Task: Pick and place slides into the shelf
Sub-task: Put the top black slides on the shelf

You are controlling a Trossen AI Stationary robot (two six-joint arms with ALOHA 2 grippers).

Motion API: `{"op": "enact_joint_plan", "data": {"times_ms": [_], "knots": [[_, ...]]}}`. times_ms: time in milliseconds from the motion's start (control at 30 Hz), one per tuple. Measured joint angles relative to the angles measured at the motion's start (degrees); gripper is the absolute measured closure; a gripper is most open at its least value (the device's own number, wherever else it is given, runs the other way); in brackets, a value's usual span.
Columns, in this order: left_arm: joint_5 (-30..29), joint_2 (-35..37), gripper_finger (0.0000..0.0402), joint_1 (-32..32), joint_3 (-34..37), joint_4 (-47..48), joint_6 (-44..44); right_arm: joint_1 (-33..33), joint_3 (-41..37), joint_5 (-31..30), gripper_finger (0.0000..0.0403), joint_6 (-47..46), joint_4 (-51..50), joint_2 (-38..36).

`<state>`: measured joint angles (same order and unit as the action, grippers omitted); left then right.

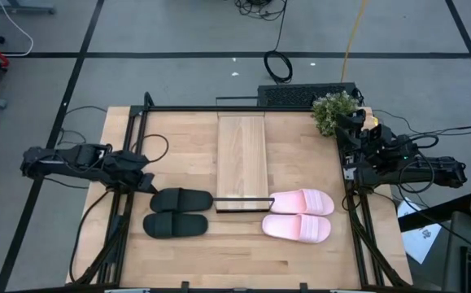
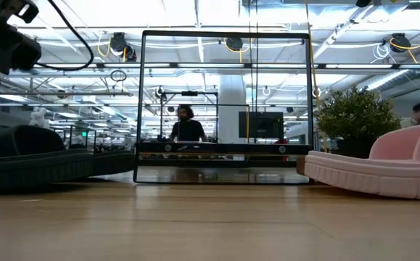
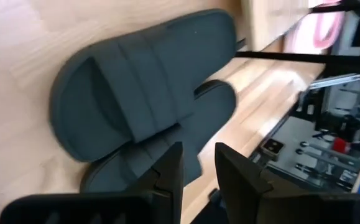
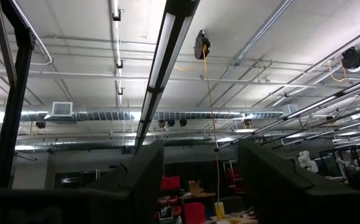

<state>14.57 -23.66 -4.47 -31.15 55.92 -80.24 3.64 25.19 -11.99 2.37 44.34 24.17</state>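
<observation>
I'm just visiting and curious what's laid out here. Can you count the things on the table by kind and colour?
Black slides: 2
Pink slides: 2
Wooden shelf plank: 1
Potted plant: 1
Total: 6

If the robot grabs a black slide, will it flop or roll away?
Probably neither. The black slide looks thick and moulded, so likely bends only slightly. It lies flat on its sole, so it should slide, not roll. The left gripper hovers beside it.
</observation>
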Motion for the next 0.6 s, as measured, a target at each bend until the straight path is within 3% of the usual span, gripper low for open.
{"op": "enact_joint_plan", "data": {"times_ms": [600], "knots": [[-0.04,-0.44,0.0315,-5.53,9.00,-6.45,-5.45,0.00,0.00,-0.13,0.0206,0.50,-0.01,-0.01]]}}
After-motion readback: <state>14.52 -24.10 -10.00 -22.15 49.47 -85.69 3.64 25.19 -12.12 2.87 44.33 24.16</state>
